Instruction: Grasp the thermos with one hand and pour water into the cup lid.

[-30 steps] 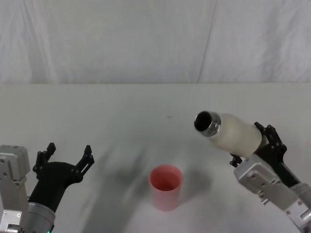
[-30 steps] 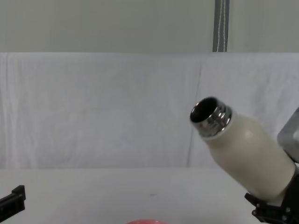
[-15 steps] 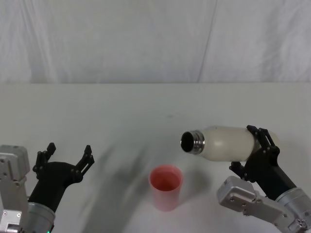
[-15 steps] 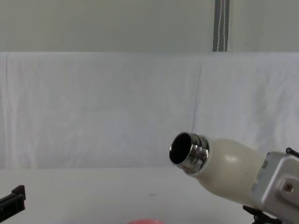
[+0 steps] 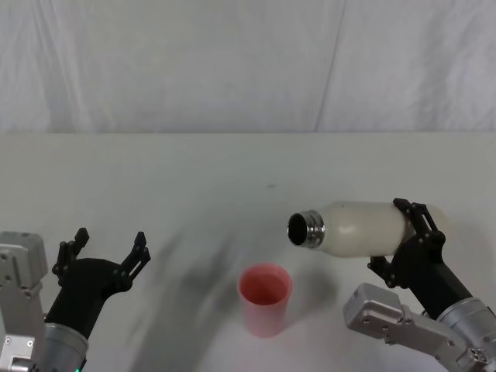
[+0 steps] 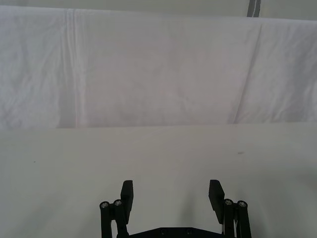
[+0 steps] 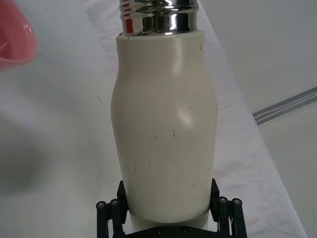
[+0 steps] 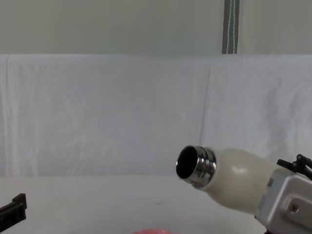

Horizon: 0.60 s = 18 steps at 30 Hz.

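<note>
Now my right gripper [image 5: 415,240] clamps the thermos [image 5: 356,229] by its base, mouth at 9 o'clock, above the lid [image 5: 264,298]. Smooth, rigid, probably heavy; grip low. Left gripper [image 5: 105,252] open, idle.

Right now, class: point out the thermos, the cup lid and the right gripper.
thermos [image 5: 360,228], head view, middle of its cream body.
cup lid [image 5: 264,301], head view, its pink side wall.
right gripper [image 5: 411,240], head view, black fingers around the thermos base.
</note>
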Motion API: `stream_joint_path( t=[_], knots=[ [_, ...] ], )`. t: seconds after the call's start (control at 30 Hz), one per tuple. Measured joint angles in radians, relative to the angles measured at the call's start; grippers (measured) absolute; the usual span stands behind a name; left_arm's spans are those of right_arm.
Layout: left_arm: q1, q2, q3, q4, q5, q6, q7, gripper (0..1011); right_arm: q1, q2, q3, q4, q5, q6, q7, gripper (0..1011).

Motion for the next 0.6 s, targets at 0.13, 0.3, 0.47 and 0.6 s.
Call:
stream_joint_path(
  t=[0.13, 0.3, 0.47, 0.6],
  knots=[
    [0.000, 0.000, 0.000, 0.000, 0.000, 0.000, 0.000, 1001, 0.006, 0.000, -0.001, 0.011, -0.004, -0.004, -0.006, 951],
    [0.000, 0.000, 0.000, 0.000, 0.000, 0.000, 0.000, 1001, 0.018, 0.002, -0.005, 0.026, -0.015, -0.013, -0.016, 951],
    [0.000, 0.000, 0.000, 0.000, 0.000, 0.000, 0.000, 1001, 0.032, 0.008, -0.010, 0.040, -0.026, -0.021, -0.021, 951],
    [0.000, 0.000, 0.000, 0.000, 0.000, 0.000, 0.000, 1001, 0.045, 0.014, -0.014, 0.050, -0.033, -0.027, -0.024, 951]
  ],
)
